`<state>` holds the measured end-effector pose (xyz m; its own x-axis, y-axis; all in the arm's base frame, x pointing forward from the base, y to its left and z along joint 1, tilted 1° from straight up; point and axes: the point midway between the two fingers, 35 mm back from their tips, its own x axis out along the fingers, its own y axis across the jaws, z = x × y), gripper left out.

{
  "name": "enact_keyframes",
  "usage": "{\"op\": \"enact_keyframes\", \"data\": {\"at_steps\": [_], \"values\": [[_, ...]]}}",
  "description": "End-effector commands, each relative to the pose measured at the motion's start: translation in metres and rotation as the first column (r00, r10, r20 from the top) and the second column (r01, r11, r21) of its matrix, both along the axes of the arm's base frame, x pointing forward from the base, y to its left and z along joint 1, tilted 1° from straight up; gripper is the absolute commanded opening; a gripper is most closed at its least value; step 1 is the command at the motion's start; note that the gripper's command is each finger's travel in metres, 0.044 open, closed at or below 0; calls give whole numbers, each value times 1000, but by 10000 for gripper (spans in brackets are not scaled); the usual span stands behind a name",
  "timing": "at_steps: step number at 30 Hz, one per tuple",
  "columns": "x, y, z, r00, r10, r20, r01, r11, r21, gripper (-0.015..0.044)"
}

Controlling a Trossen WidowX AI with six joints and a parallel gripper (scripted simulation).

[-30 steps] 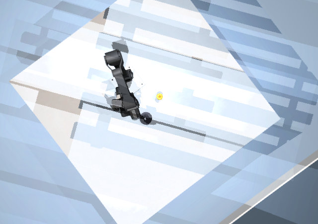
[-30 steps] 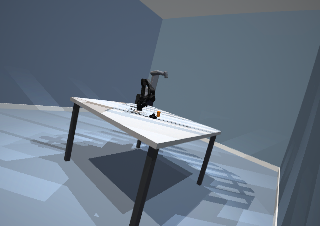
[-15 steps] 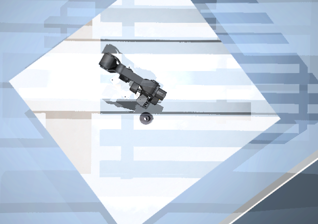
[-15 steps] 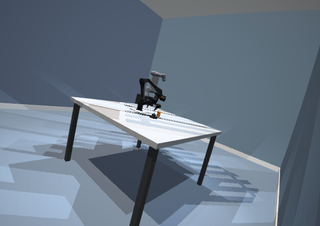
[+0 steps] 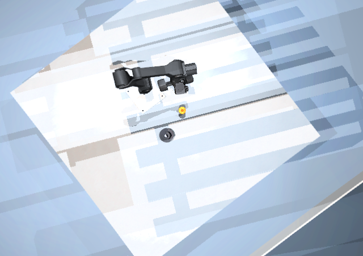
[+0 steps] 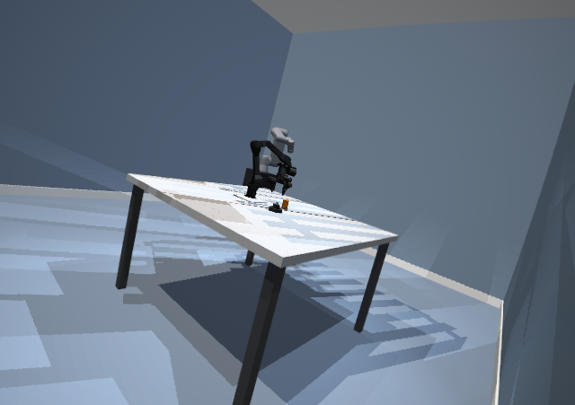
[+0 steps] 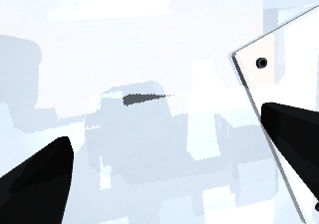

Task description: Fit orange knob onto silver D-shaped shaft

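The orange knob [image 5: 182,110] [image 6: 285,204] stands upright on the table. The dark round pedestal [image 5: 161,136] [image 6: 275,209] stands apart from it, below and to the left in the top view. The silver shaft [image 5: 166,135] shows at its centre; its flat side is too small to make out. My gripper [image 5: 176,82] [image 6: 278,191] [image 7: 168,127] is open and empty. It hangs above the table, above the knob in the top view and clear of it. The wrist view shows neither knob nor pedestal. The knob's hole is hidden.
The white base plate [image 5: 143,102] [image 7: 286,40] with dark screw holes lies beside the arm's base and at the right of the wrist view. A grey arm shape [image 6: 277,152] shows behind the black arm. Striped light and shadow cross the white table [image 5: 205,215] [image 6: 278,247].
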<state>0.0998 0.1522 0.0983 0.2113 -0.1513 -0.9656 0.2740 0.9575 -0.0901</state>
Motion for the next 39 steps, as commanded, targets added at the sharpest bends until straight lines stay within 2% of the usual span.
{"op": "enact_keyframes", "data": {"at_steps": [1, 5, 10, 16, 22, 32, 39], "values": [[-42, 22, 4, 968, 247, -44, -246, 969, 23, 440], [-83, 33, 7, 886, 457, -78, -455, 889, 45, 440], [-137, 33, 12, 718, 686, -118, -682, 727, 75, 440], [-199, 12, 18, 440, 883, -162, -881, 460, 114, 440], [-247, -23, 24, 148, 969, -198, -972, 180, 151, 440], [-244, -19, 24, 132, 971, -198, -974, 164, 154, 440], [-207, 22, 26, 102, 977, -190, -978, 134, 161, 440]]}}
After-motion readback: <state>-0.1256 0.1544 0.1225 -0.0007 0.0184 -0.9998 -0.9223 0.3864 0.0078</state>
